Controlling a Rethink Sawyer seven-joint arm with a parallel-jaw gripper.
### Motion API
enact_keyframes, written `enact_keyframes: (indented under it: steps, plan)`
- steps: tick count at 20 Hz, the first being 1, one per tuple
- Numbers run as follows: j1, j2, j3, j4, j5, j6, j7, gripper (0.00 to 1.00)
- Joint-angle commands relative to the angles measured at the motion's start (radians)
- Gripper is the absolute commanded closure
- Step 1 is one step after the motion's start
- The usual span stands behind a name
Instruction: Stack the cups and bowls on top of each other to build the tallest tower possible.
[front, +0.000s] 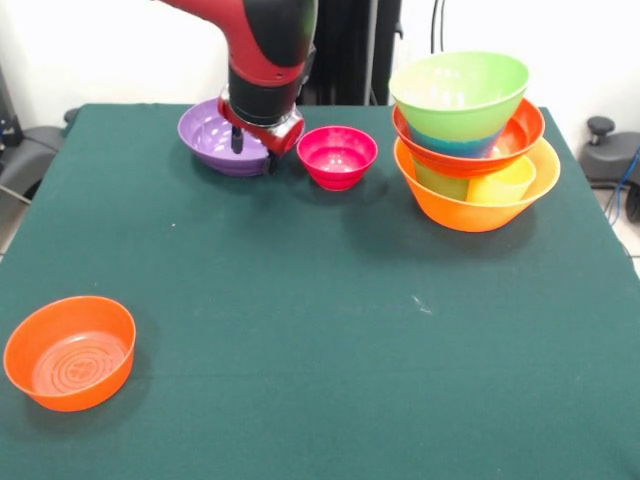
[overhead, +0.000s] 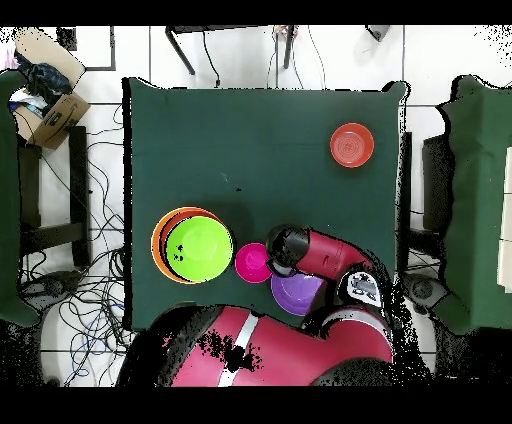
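Green bench (front: 300, 300): robot fingers (front: 252, 152) sit at the purple bowl's (front: 210, 135) rim.
Not gripped yet; next, grip it and carry it to the tower (front: 470, 130).

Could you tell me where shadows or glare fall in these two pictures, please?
Front view: soft shadows beneath the small orange bowl and the tower; faint glare on the pink bowl. Overhead view: the floor is bright, the green table evenly lit.
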Motion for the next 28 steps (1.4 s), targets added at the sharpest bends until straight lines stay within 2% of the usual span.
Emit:
enact_keyframes:
  steps: [1,7,8,15,18,23,28]
  plan:
    - [-0.029,0.030,0.120,-0.023,0.026,-0.023,0.092,0.00]
    - [-0.026,0.038,0.117,-0.027,0.026,-0.022,0.097,0.00]
    - [-0.025,0.040,0.115,-0.028,0.026,-0.021,0.099,1.00]
    - [-0.016,0.021,0.117,-0.018,0.030,-0.019,0.106,1.00]
    - [0.010,-0.056,0.104,0.016,0.045,0.019,0.128,1.00]
    - [0.013,-0.188,0.104,0.076,0.017,0.100,0.063,1.00]
    - [0.110,-0.307,0.004,0.063,-0.042,0.146,0.058,1.00]
